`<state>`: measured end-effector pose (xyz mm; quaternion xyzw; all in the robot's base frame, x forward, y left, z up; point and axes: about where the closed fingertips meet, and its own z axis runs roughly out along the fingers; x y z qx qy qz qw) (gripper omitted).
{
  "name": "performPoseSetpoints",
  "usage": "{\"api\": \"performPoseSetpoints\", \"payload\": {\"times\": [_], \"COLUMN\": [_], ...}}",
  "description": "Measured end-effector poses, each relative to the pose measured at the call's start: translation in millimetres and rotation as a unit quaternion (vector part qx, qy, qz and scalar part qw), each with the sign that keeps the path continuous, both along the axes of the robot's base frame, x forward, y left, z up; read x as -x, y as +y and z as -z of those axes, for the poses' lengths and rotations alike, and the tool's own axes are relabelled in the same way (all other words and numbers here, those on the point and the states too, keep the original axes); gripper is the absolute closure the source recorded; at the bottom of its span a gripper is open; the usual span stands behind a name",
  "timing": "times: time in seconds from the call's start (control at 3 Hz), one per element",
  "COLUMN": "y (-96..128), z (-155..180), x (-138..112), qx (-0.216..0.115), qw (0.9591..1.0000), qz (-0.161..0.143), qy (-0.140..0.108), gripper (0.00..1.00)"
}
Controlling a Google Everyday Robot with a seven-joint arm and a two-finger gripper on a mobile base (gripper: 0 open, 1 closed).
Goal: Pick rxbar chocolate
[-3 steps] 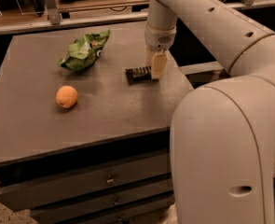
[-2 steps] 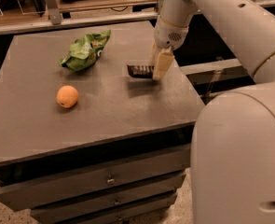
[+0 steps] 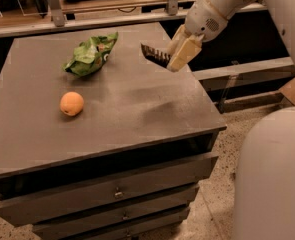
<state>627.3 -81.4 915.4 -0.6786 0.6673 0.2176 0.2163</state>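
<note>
The rxbar chocolate (image 3: 154,54), a small flat black bar with pale stripes, is held in the air above the back right part of the dark cabinet top (image 3: 122,104). My gripper (image 3: 176,54) hangs from the white arm at the upper right and is shut on the bar's right end. The bar sticks out to the left of the pale fingers (image 3: 183,55) and is tilted, clear of the surface.
A crumpled green snack bag (image 3: 89,55) lies at the back left of the top. A round orange fruit (image 3: 71,103) sits at the left middle. The cabinet has drawers (image 3: 118,193) at the front. The robot's white body (image 3: 272,179) fills the right.
The gripper has lifted the bar off the cabinet top and carried it up and to the right. The view has not shifted. The bag and the orange have not moved.
</note>
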Motion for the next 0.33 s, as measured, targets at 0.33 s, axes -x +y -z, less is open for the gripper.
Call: {"api": "performPoseSetpoints", "payload": {"times": [0.33], "y": [7.4], "z": [0.0], "x": [-6.5], "qx": [-0.011], "qw": [0.9999], "qz": [0.005], "qy": [-0.006], "gripper": [1.0]}}
